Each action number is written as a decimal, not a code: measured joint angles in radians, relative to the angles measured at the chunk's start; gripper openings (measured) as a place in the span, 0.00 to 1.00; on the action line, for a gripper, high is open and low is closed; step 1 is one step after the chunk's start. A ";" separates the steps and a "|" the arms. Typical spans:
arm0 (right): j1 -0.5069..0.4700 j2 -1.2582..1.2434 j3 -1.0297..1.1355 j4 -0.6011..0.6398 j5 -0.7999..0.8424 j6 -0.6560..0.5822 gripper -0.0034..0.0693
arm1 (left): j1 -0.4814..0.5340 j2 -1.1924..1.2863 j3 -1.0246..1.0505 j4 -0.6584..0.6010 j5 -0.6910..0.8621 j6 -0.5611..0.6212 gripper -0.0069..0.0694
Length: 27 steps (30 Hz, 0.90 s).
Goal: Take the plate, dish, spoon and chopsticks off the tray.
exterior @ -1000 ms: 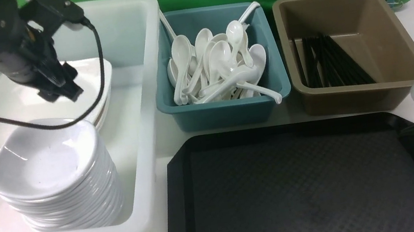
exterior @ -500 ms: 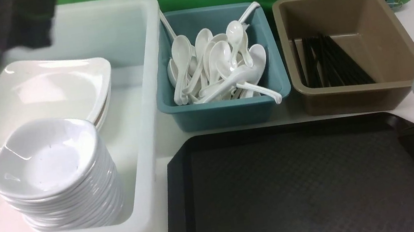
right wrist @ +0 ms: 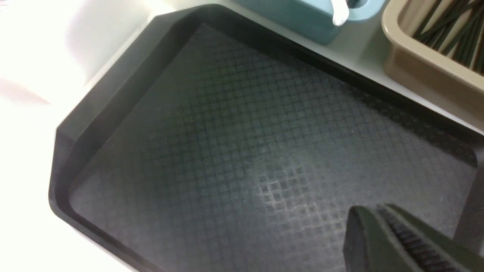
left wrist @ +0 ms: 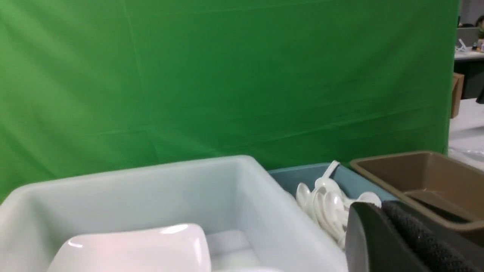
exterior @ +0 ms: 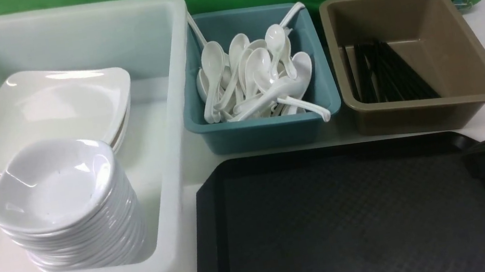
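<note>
I see both grippers closed and empty, the right gripper [right wrist: 382, 223] over the tray [exterior: 210, 238], teal spoon bin [exterior: 266, 132] and brown bin [exterior: 414, 116] beyond it.

The large black rectangular plastic tray [exterior: 353, 220] has a matt floor pressed with a fine diamond texture and a smoother raised rim. The big white square plate [exterior: 44, 111] and the stack of small white rounded-square dishes [exterior: 53, 185] look glazed and glossy, catching highlights inside a smooth, semi-gloss white plastic tub [exterior: 171, 176]. The short white soup spoons [exterior: 253, 80] shine in a smooth teal plastic bin [exterior: 266, 134], plain matt black chopsticks [exterior: 383, 72] lie in a smooth brown plastic bin [exterior: 414, 116], and the green backdrop [left wrist: 242, 83] is creased matt cloth.

Bright even light; glare on white tub [exterior: 171, 176]; wrist views soft.
</note>
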 joint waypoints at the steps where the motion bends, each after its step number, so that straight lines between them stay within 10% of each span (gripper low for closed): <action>1: 0.000 0.000 0.000 0.000 0.000 0.000 0.15 | 0.000 -0.003 0.013 0.008 -0.002 0.000 0.10; 14: -0.047 -0.022 0.000 0.002 -0.013 0.000 0.19 | 0.000 -0.008 0.141 0.170 -0.005 0.006 0.11; 27: -0.550 -0.526 0.485 0.239 -0.340 -0.345 0.07 | 0.000 -0.008 0.200 0.186 0.022 0.013 0.11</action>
